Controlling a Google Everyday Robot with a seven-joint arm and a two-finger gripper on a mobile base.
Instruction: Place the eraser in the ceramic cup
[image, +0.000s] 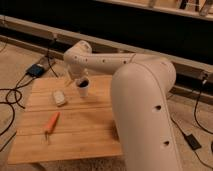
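Eraser (60, 97) lies flat on the tabletop (90, 135) near the left edge, in the back half, a little left of the cup (83, 89) and not touching it; by my judgement nothing of the task is done, with grasp, lift and drop into the cup all left. Gripper (71, 80) hangs at the back edge just beside the cup, on its left, behind the eraser; I cannot tell whether it is open or closed. Orange tool (51, 122) lies toward the front-left corner; no brand, label or writing I can read.
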